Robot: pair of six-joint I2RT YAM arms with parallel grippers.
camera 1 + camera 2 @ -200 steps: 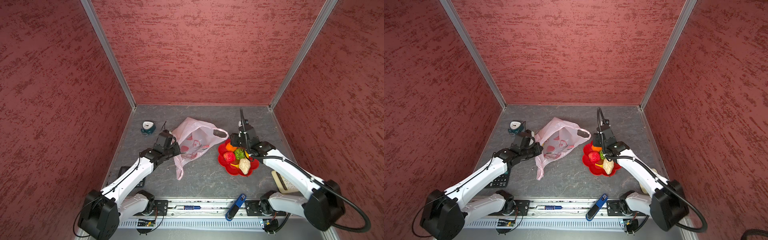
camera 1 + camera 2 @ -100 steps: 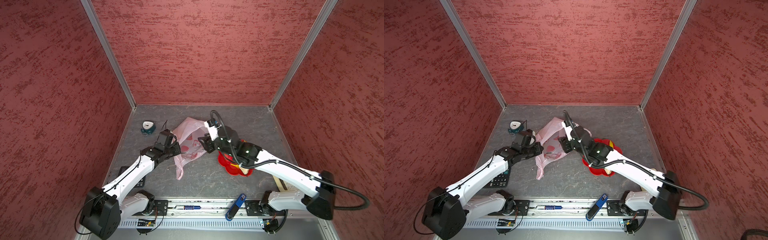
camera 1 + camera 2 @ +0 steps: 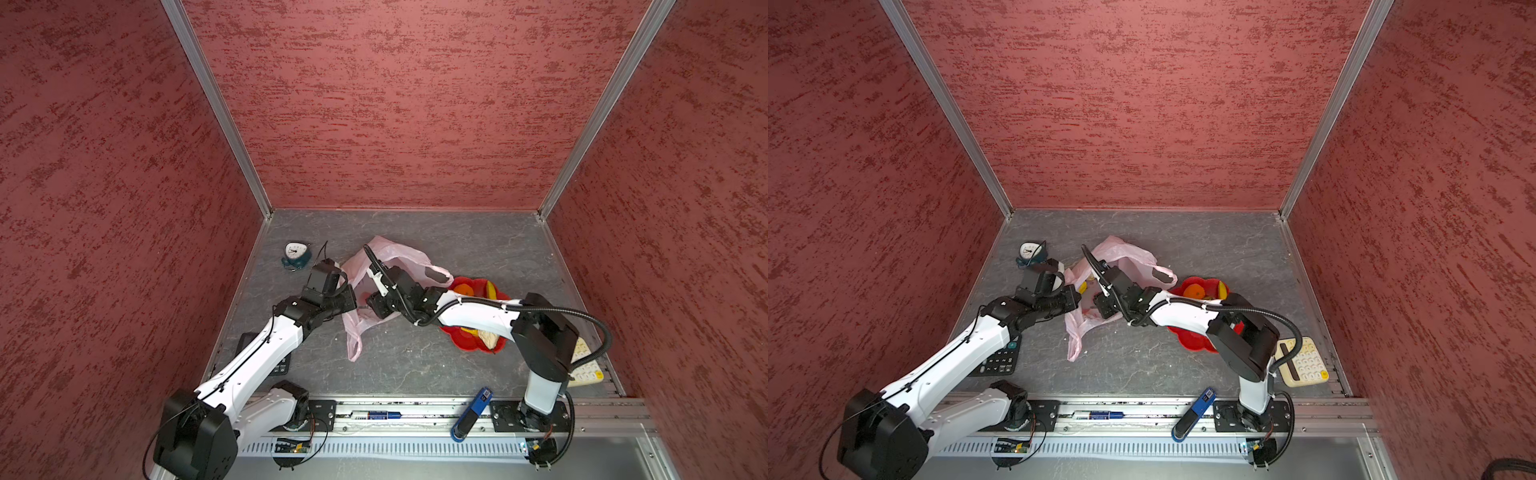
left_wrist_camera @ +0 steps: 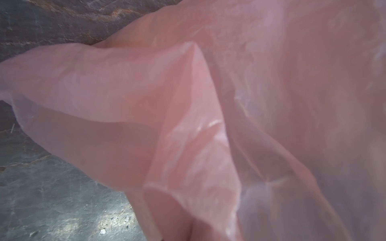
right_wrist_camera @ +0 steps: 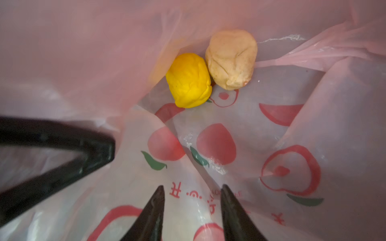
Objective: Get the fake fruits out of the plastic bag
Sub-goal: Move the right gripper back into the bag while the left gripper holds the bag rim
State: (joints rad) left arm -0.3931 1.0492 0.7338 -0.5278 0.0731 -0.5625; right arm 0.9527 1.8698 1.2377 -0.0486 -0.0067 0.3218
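A: Left wrist view: what is legible?
B: Only blurred folds of the plastic bag (image 4: 208,104). The left gripper (image 3: 352,300) has its fingertips lost against that film in both top views.
A: And the right gripper (image 5: 192,187)?
B: Fingers cut off by the frame edge; in both top views they are hidden inside the bag mouth. A blurred black loop (image 5: 62,146) beside them is a finger of the left gripper.
A: The red plate (image 3: 465,338)?
B: Half hidden by the right arm (image 3: 478,318), with most fake fruits (image 3: 463,289) on it. The black calculator (image 3: 1000,359) lies partly under the left arm (image 3: 955,353).
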